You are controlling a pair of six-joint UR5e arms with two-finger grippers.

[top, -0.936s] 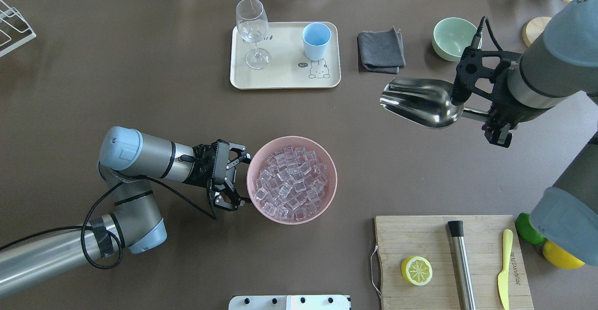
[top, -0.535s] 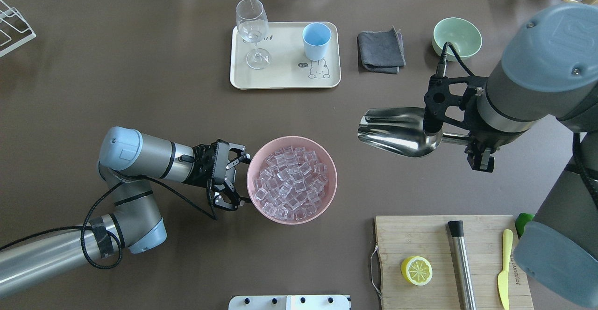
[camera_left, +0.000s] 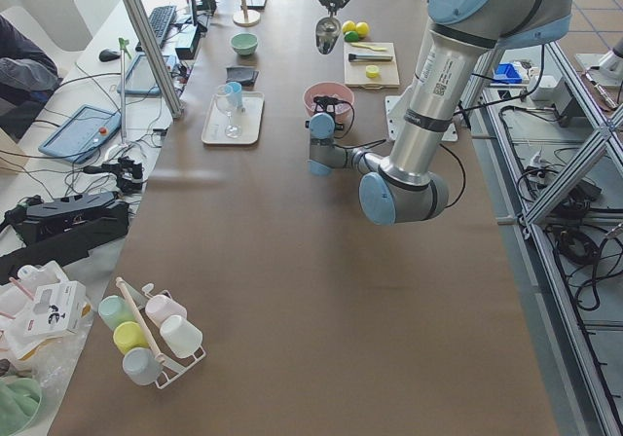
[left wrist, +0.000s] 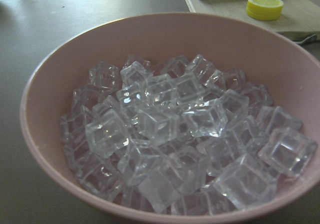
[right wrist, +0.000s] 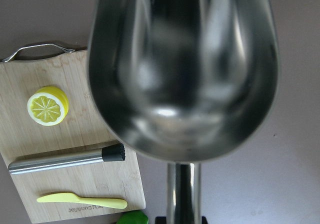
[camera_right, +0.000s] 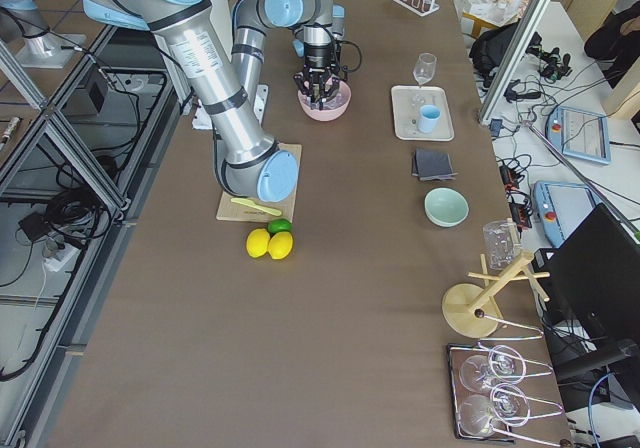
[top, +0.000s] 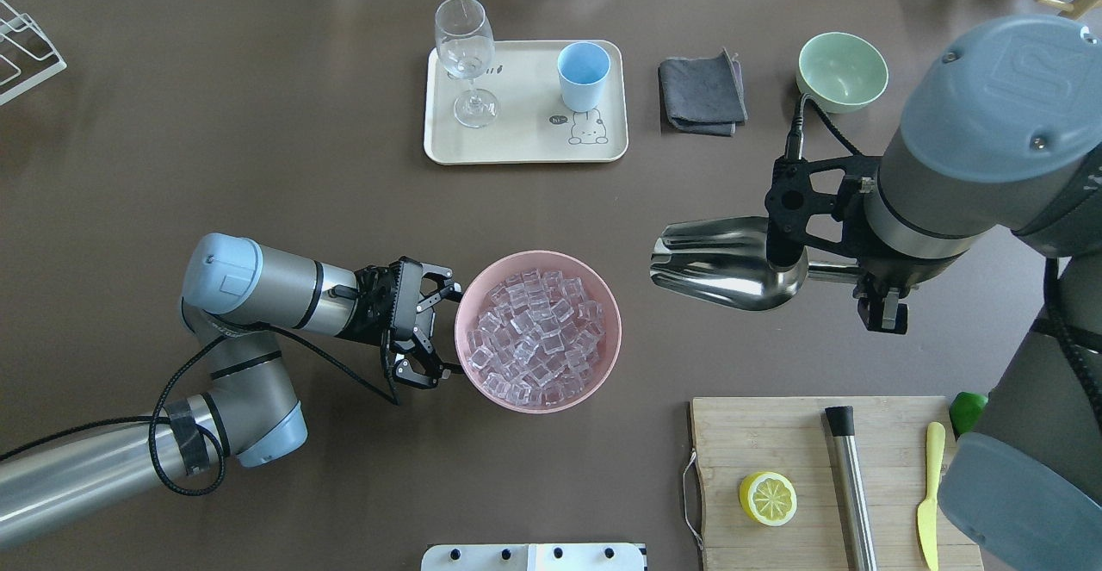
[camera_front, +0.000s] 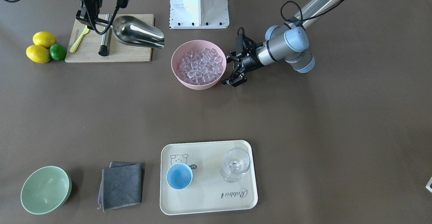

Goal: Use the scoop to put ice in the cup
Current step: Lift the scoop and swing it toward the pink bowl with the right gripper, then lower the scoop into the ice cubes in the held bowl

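**Operator:** Where do things stand?

**Observer:** Your right gripper (top: 871, 288) has its fingers clamped on the handle of the scoop (top: 732, 265). The scoop hangs empty above the bench (top: 258, 166), near the pink bowl (top: 539, 255), with its mouth turned toward the bowl. Your left gripper (top: 439, 330) has its fingers spread wide just beside the bowl's wall; I cannot tell whether they touch it. All the ice (top: 534, 334) lies in the bowl. The cup (top: 583, 76) stands empty on the cream tray (top: 516, 145), well apart.

**Operator:** What could go wrong?

**Observer:** Three things, in my judgement. The handle is a smooth steel cylinder, so a loaded trough may twist in your fingers and tip. If you dig in hard while the bowl is unbraced, it may slide. The scoop's mouth also looks wider than the cup's, so cubes may spill onto the tray, or you may knock the wine glass (top: 465, 46) beside it.

**Operator:** And the materials?

**Observer:** The ice is small, clear, glassy cubes, heaped loosely and likely slick. The scoop is polished, rounded and open at the front. The bowl is matte, round and smooth-walled. The cup is small, light blue and has no handle.
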